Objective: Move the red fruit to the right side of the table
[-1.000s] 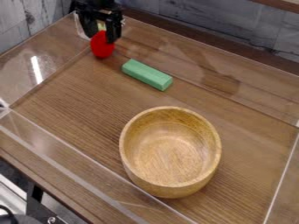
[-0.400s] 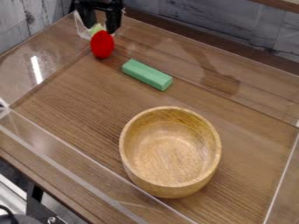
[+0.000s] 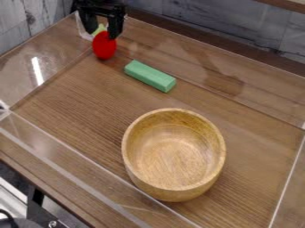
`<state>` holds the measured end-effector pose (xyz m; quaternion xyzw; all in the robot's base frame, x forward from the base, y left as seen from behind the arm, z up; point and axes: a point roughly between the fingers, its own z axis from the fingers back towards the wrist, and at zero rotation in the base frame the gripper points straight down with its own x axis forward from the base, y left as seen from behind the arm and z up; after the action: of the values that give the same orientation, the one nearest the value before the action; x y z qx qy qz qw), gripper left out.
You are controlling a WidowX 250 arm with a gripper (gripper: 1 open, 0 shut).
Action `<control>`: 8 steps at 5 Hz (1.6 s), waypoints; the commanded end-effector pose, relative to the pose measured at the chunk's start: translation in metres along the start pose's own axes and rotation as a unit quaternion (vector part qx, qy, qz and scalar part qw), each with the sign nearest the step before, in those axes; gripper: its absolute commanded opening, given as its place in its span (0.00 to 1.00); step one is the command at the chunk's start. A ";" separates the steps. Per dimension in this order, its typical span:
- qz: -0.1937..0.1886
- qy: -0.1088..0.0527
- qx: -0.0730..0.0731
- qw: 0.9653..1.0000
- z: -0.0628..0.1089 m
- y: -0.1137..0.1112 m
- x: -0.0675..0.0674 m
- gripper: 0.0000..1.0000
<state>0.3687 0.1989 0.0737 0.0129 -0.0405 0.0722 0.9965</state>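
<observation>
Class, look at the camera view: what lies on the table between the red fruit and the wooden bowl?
In the camera view, the flat green block lies between the red fruit and the wooden bowl; the rest is bare wood-grain table.

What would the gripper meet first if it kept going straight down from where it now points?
Most likely the red fruit, sitting right under the open gripper, then the table. Depth is hard to judge from this single view.

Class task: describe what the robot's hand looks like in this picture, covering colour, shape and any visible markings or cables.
Only the lower end of the hand is visible at the top edge. It is black and blocky, with two short dark fingers pointing down. No cables or markings can be made out at this size; the arm above is out of frame.
</observation>
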 end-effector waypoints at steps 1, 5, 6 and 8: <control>0.019 -0.017 0.015 1.000 0.014 0.002 0.003 1.00; 0.059 -0.009 0.025 0.998 -0.004 -0.005 -0.009 1.00; 0.044 -0.013 0.023 0.999 -0.004 -0.016 -0.013 0.00; 0.043 -0.019 0.009 0.999 0.019 -0.021 -0.005 1.00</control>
<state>0.3547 0.1763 0.0546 0.0056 -0.0119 0.1248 0.9921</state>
